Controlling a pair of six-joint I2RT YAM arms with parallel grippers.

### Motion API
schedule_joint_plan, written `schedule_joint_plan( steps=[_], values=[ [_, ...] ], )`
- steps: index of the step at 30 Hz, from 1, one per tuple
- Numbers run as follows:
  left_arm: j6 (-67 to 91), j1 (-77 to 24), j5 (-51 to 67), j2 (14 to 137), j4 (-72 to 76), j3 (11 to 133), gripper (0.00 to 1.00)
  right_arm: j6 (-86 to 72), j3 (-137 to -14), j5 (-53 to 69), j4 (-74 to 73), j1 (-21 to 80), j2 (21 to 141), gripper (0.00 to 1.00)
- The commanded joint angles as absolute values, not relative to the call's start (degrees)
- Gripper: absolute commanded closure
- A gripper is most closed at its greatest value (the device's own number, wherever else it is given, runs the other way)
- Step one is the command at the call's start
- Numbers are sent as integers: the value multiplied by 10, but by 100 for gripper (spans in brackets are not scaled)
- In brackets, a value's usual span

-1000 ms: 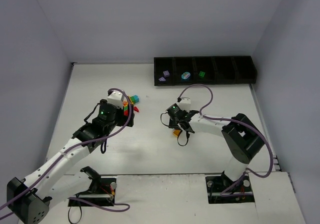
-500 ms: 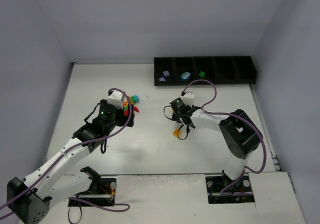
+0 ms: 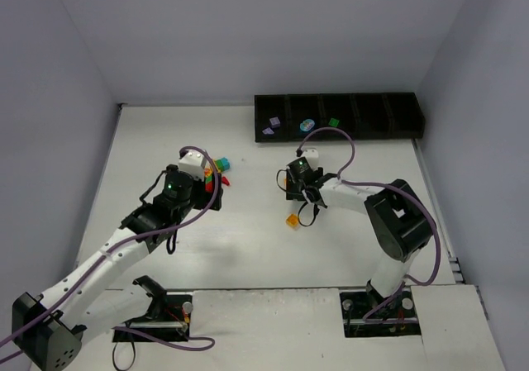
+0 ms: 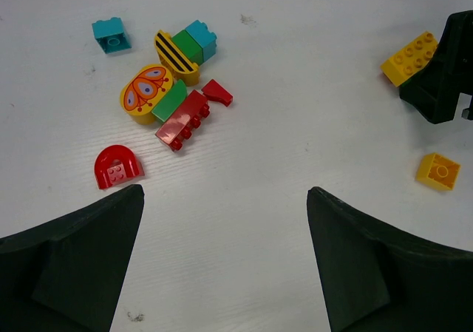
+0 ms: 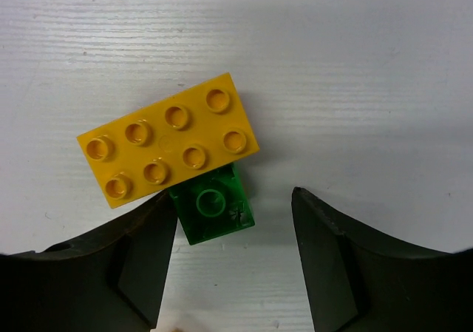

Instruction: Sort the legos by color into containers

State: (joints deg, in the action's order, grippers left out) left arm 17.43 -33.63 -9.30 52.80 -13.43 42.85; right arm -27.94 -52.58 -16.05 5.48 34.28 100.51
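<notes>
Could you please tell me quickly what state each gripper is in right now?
Left gripper: open, holding nothing.
Right gripper: open, straddling a small green brick on the table, not clamped on it.

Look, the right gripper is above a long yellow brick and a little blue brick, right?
No, the little brick is green, not blue. The right wrist view shows it against the long yellow brick, under the right gripper.

White arms (image 3: 99, 265), black joints, purple cables (image 3: 153, 235)
</notes>
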Motion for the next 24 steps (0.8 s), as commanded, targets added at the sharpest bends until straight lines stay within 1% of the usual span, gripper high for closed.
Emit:
schedule_joint_plan(
  steps=[1,4,7,8,10,11,13,14,15,20,23,24],
  values=[
    [177,-330,-93,530,-102,443,15,-213,-532,-108,73,331,1011,42],
    [177,-330,-94,530,-101,443,15,-181,-535,-84,88,325,1019,45],
    [176,-330,-94,530,-101,443,15,-158,-541,-43,98,322,1028,53],
    [176,-330,-94,530,-101,443,15,-155,-542,-36,98,322,1033,64],
    [175,-330,-96,529,-102,444,15,-155,-543,-26,97,322,1031,76],
    [174,-330,-98,528,-102,445,15,-160,-539,-16,97,322,1022,85],
    [174,-330,-100,526,-102,444,15,-163,-534,-6,97,322,1010,92],
    [173,-330,-103,526,-103,444,15,-163,-529,-6,96,322,994,99],
    [173,-330,-103,526,-102,443,15,-164,-527,-5,94,322,984,100],
    [171,-330,-106,529,-105,445,15,-156,-545,-6,59,308,909,100],
    [172,-325,-106,532,-105,446,15,-142,-594,-6,32,273,889,100],
    [172,-324,-105,533,-106,448,15,-138,-628,-9,19,260,888,100]
  ],
)
